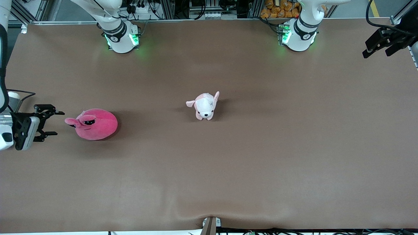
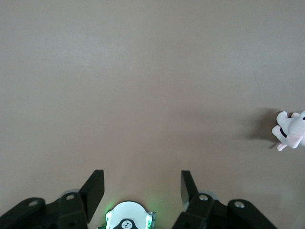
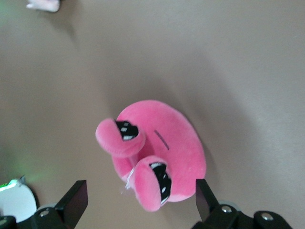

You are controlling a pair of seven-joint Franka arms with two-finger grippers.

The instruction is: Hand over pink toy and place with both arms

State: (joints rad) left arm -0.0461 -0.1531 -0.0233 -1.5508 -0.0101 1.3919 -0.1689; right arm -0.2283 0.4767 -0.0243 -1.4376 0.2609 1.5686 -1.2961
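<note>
A matte brown worktop point(image 1: 228, 169) fills the frame. At left centre lies the pink toy point(image 1: 94, 124), a plump plush blob, likely light and squashy; its rounded body is the best place to grip. The right tool point(image 1: 49, 123) sits beside it, gaping wide and empty. The left tool point(image 1: 380, 45) waits upper right, parted and empty. A small puppy point(image 1: 205, 106) sits mid-frame.

Hot-pink toy point(image 1: 95, 124) (black eyes), pale pink-and-white puppy point(image 1: 204, 105), brown table point(image 1: 261, 156).
</note>
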